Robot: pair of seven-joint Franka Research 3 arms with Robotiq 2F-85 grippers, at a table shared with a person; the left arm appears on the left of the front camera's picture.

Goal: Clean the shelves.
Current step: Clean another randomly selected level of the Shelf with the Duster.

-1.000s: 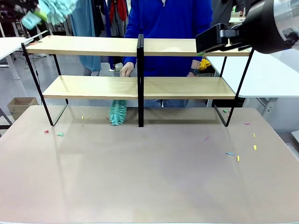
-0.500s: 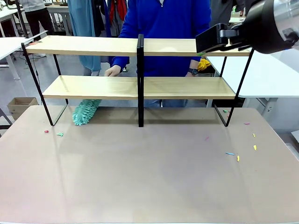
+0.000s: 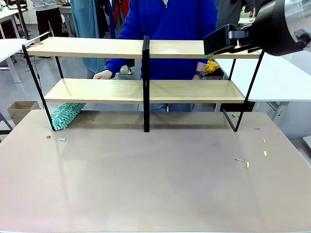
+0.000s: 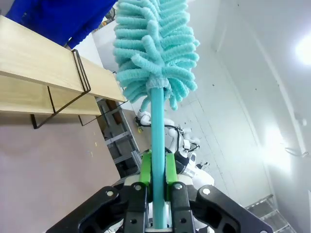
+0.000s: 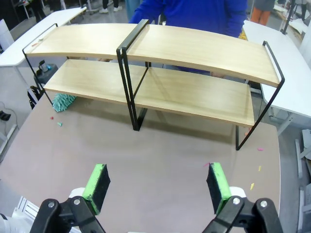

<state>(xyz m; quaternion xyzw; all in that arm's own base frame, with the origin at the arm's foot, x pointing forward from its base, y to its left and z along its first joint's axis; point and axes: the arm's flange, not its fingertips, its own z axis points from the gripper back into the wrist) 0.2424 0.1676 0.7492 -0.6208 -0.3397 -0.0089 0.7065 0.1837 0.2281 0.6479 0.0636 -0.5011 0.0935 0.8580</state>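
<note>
Right wrist view: shelves [image 5: 194,51] stand ahead of the wide-spread right gripper [image 5: 158,187]; left gripper [image 4: 156,170] clamps a teal duster [image 4: 155,48] by its handle.

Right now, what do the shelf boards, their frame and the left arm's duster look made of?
Boards: light wood or wood-look laminate, matte; faint grain shows. Frame: thin black metal, probably painted; slim rigid bars. Duster: fluffy teal chenille-like fibre noodles on a smooth, likely plastic handle.

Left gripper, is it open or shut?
Shut: the left gripper clamps both green pads on the handle of the teal duster.
</note>
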